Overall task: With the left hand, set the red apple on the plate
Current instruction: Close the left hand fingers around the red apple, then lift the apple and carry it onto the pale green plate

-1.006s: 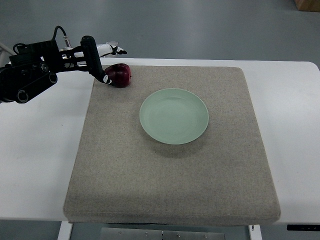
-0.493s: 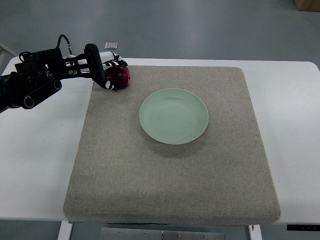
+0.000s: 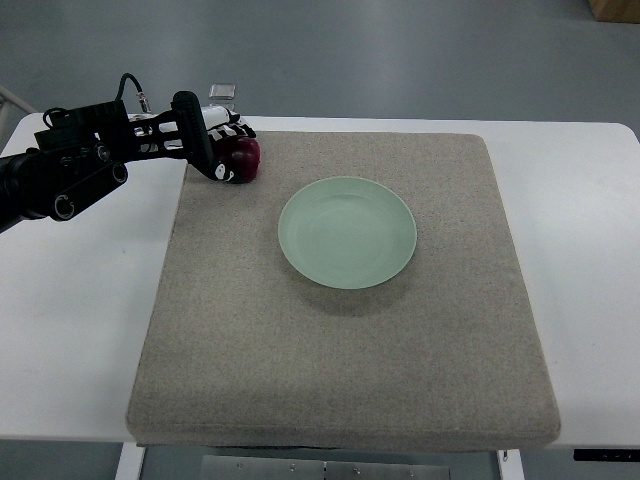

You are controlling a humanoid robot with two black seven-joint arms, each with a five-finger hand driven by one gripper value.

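Because the near half of the grey felt mat lies bare, nothing stands between the robot's side of the white table and the work farther off. Past that bare stretch, the pale green plate sits flat a little right of the mat's middle, rim up and nothing in it, so the drop spot is free on every side. Farther still, at the mat's far left corner, the red apple rests close to the mat's edge, well apart from the plate. The left hand reaches in from the left edge, its dark forearm lying low over the table. Its black fingers curl around the left and far sides of the fruit, touching it, with one more finger wrapping over the top; this looks like a grasp closing on the apple, though whether it is firm or the fruit has left the mat cannot be told from above. The apple's right side shows uncovered, facing the plate, which suits a carry to the near right. The right arm does not show.
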